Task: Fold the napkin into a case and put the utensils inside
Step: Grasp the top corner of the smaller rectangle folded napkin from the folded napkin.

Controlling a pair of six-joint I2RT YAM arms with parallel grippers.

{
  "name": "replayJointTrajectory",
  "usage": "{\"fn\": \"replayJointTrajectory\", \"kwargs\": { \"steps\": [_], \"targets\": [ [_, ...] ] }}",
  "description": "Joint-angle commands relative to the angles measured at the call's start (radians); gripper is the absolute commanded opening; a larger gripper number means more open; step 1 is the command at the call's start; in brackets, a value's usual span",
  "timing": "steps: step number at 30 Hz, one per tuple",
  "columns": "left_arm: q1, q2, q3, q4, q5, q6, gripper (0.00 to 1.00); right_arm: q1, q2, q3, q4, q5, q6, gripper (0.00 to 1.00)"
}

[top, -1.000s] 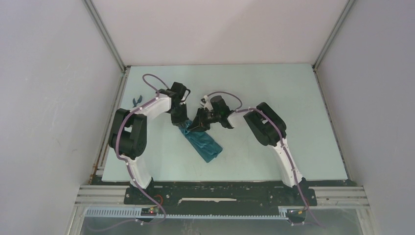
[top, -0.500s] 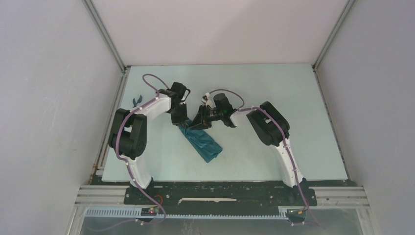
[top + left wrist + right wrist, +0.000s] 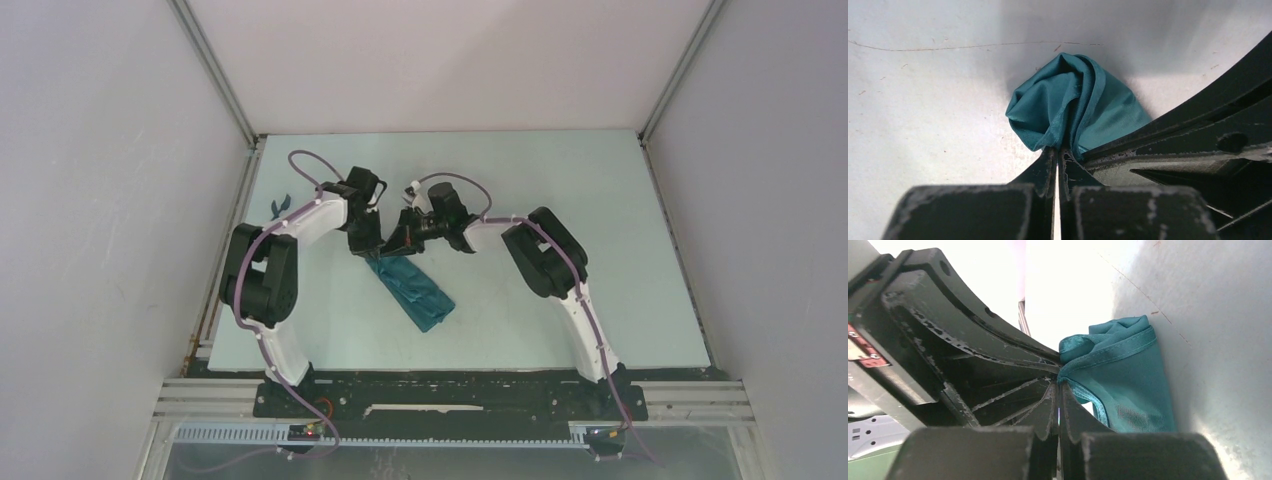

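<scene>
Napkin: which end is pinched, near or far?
The far end of the napkin: both arms' jaws are shut on it. The near end lies free on the table.

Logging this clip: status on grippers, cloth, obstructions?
Left gripper shut on teal fabric napkin, bundled oblong. Right gripper shut on same far end. Small blue object far left, clear.

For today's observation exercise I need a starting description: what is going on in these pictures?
Two robot arms are working on a teal napkin, which lies as a narrow, crumpled bundle on the table. The left pincer and the right pincer are both shut on the bundle's far end, close beside each other. No utensils show in the cloth.
</scene>
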Motion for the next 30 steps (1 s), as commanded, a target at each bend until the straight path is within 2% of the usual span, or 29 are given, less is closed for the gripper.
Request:
{"fn": "replayJointTrajectory", "kwargs": {
  "steps": [1,10,13,20,25,30],
  "targets": [
    [0.004,-0.058,0.001,0.015,0.015,0.012,0.00,0.024,0.040,0.036,-0.028,-0.003,-0.031,0.00],
    [0.003,-0.041,-0.001,0.041,0.073,-0.022,0.00,0.085,0.165,0.192,-0.106,0.023,-0.060,0.00],
    [0.006,-0.042,-0.009,0.040,0.065,-0.029,0.00,0.089,0.167,0.223,-0.151,0.028,-0.081,0.10],
    [0.026,-0.058,-0.037,0.044,0.063,-0.031,0.00,0.016,0.024,0.025,-0.042,-0.051,-0.035,0.28],
    [0.027,-0.053,-0.041,0.043,0.066,-0.029,0.00,0.011,-0.043,-0.025,-0.043,-0.091,-0.069,0.36],
    [0.026,-0.060,-0.051,0.043,0.066,-0.024,0.00,0.003,-0.057,-0.040,-0.033,-0.102,-0.066,0.37]
  ]
}}
